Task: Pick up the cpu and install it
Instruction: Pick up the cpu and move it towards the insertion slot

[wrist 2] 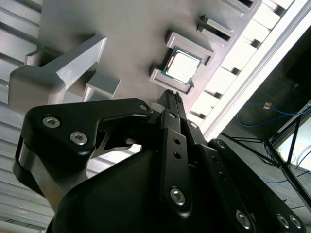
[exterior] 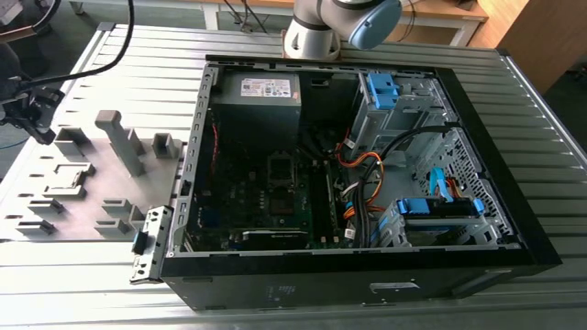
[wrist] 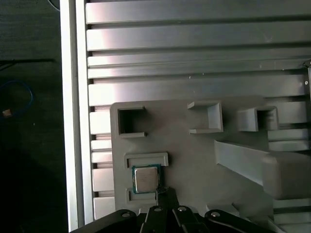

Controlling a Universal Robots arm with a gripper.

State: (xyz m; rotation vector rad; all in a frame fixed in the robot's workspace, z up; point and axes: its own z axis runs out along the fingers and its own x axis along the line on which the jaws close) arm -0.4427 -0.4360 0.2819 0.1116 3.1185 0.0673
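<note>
The cpu (wrist: 146, 179) is a small silver-topped square chip lying flat in a shallow framed pocket of the grey fixture plate (wrist: 194, 160). In the second wrist view the cpu (wrist 2: 183, 66) sits between two raised brackets. My gripper (wrist: 164, 191) hangs well above the plate, its black fingertips pressed together and holding nothing. The gripper (wrist 2: 170, 94) tip points at the chip from a short distance. In the exterior view the gripper (exterior: 32, 117) is at the far left, over the plate (exterior: 92, 158).
An open black computer case (exterior: 513, 206) lies on the ribbed metal table (exterior: 513, 89), with the motherboard (exterior: 266, 199), cables and blue drive clips inside. A tall grey post (exterior: 119, 137) and several pockets rise from the fixture plate. The table edge (wrist: 73, 121) runs close to the chip.
</note>
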